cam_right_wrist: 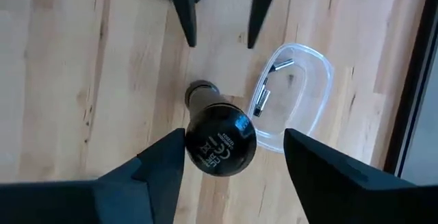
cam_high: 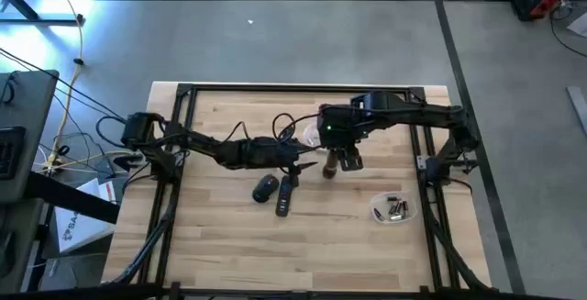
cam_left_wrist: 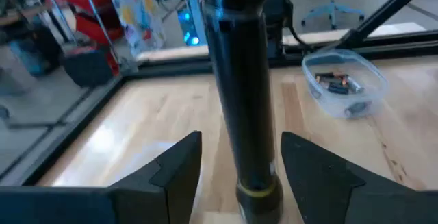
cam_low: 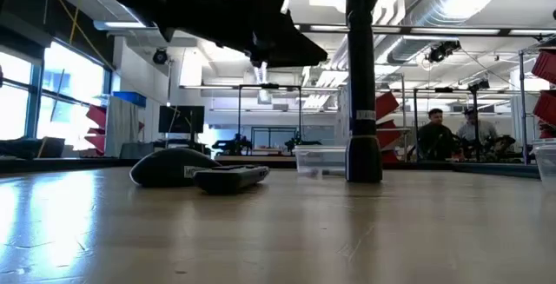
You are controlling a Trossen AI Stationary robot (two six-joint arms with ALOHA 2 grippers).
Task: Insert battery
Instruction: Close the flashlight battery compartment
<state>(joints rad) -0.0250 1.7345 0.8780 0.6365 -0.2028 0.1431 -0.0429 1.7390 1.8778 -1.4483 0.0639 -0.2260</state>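
A black flashlight (cam_low: pixel 363 102) stands upright, its lower end (cam_low: pixel 363 176) on the table near the middle. My right gripper (cam_right_wrist: pixel 233 148) hangs open above it, pointing down, one finger on either side of the flashlight's top end (cam_right_wrist: pixel 220 140). My left gripper (cam_left_wrist: pixel 239 162) is open, low and level. It points from the table's left at the flashlight's middle and stops short of it. Batteries (cam_left_wrist: pixel 339 83) lie in a clear tub (cam_high: pixel 393 210) to the right, nearer the front.
A dark computer mouse (cam_high: pixel 266 187) and a black remote (cam_high: pixel 284 199) lie just in front of the left gripper (cam_high: pixel 310 164). A second clear tub (cam_right_wrist: pixel 294 94) with small metal pieces sits behind the flashlight. A black frame (cam_high: pixel 183 94) borders the table.
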